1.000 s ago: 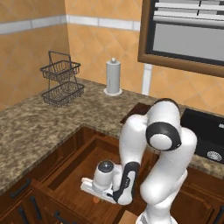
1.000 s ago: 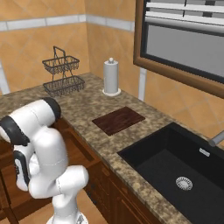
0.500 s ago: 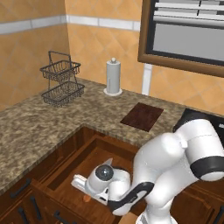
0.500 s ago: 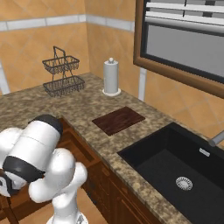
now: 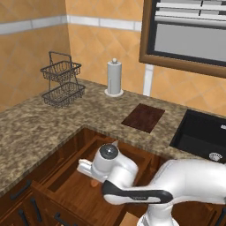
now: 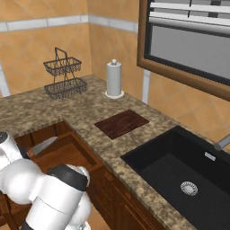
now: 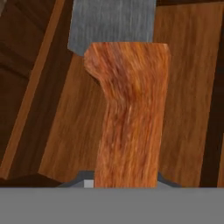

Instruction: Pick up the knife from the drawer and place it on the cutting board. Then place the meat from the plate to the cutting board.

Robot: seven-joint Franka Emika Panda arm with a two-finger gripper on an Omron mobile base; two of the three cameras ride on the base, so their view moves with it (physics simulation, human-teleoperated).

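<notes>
- Hand view: gripper [image 7: 124,183] clamped on knife [image 7: 129,113]; grained orange-brown handle, grey brushed blade.
- Right base view: blade over wooden drawer [image 6: 74,150]; flat cutting board [image 6: 121,123].

The small knife with an orange-brown wooden handle [image 7: 131,113] and a short grey blade was held over the wide reddish-brown wooden drawer [image 5: 66,194], which stood open. The flat dark reddish-brown cutting board [image 6: 121,123] lay bare on the speckled counter, near the black sink.
</notes>
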